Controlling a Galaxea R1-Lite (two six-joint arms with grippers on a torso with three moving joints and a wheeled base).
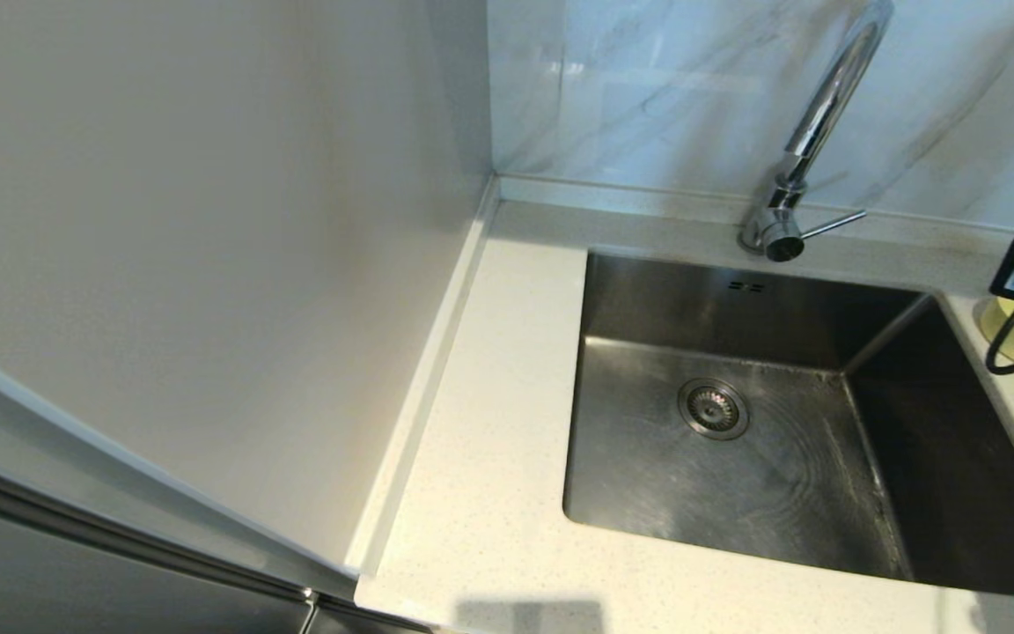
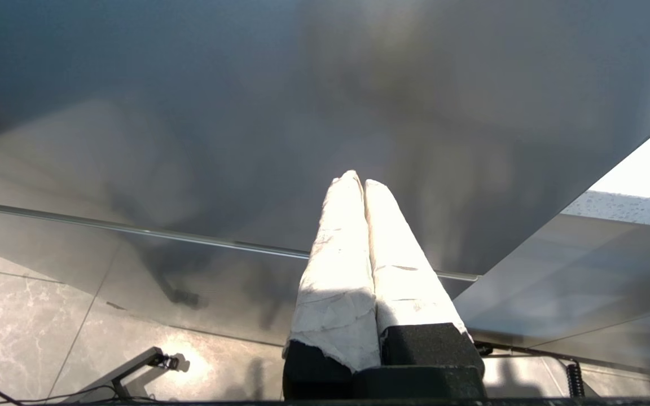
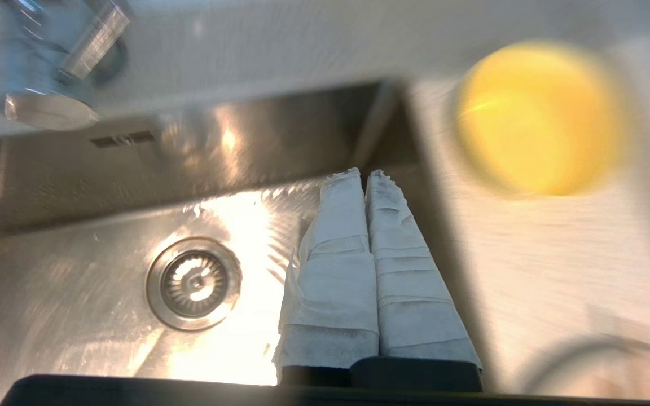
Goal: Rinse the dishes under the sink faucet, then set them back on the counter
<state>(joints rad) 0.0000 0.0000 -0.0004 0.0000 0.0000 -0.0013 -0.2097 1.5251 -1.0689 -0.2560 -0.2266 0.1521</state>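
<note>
Bowl [image 3: 536, 118] upright on counter [image 1: 489, 458] beside sink, right gripper [image 3: 365, 177] fingers clenched, empty.

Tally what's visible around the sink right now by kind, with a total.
Yellow bowl on the counter: 1
Faucet: 1
Drain strainer: 1
Steel sink basin: 1
Gripper, left and right, both shut and empty: 2
Total: 6

Kitchen: steel sink [image 1: 648, 493], chrome faucet [image 1: 811, 132], stone counter [image 1: 489, 493]
</note>
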